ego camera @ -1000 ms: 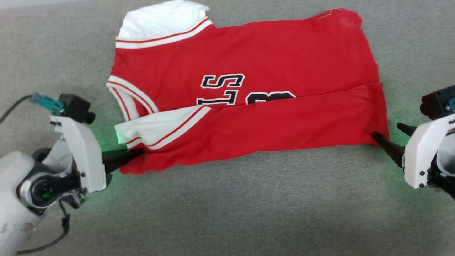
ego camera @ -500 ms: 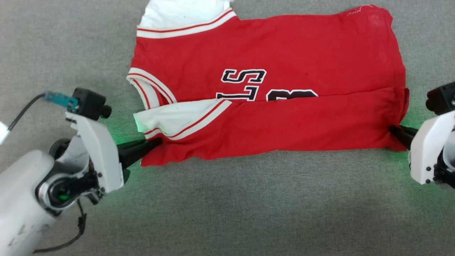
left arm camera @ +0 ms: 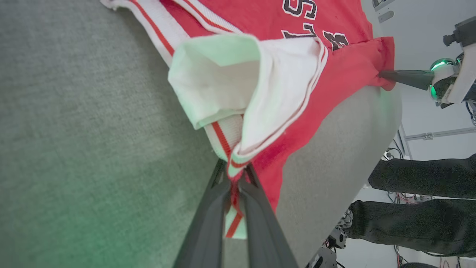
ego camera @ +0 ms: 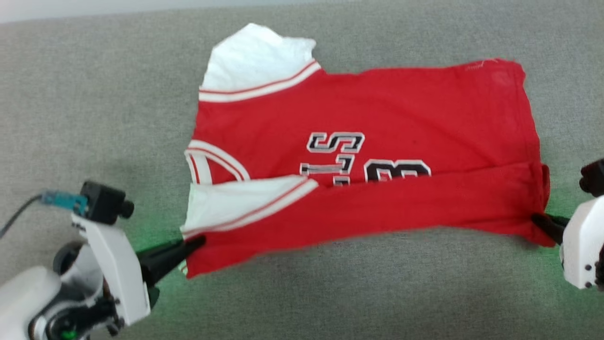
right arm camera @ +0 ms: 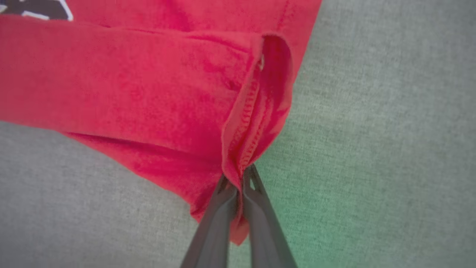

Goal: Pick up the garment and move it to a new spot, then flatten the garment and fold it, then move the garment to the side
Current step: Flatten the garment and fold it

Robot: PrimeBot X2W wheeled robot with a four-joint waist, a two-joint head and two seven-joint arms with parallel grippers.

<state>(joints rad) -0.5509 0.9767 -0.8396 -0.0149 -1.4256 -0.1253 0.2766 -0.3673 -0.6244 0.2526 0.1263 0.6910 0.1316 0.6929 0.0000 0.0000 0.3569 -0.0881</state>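
Note:
The garment (ego camera: pixel 377 104), a red T-shirt with white sleeves and striped trim, lies on the grey surface (ego camera: pixel 330 293) with its near long edge folded over the black-and-white lettering. My left gripper (ego camera: pixel 198 242) is shut on the garment's near left corner by the folded white sleeve (ego camera: pixel 226 208); the left wrist view shows striped trim (left arm camera: pixel 234 175) pinched between its fingers (left arm camera: pixel 208 223), the corner lifted. At the right, my right gripper (ego camera: pixel 535 218) is shut on the near right hem corner. In the right wrist view the red hem (right arm camera: pixel 241 149) bunches between its fingers (right arm camera: pixel 260 223).
Grey fabric-covered surface (right arm camera: pixel 372 111) spreads on all sides of the shirt, with wide room in front. In the left wrist view a person's dark-clad legs (left arm camera: pixel 420 223) stand past the surface's edge, and my right gripper (left arm camera: pixel 383 74) holds the near right corner.
The head camera has shifted, so the shirt sits lower in view. Both grippers keep hold of the near corners, and the near folded edge looks raised and drawn taut.

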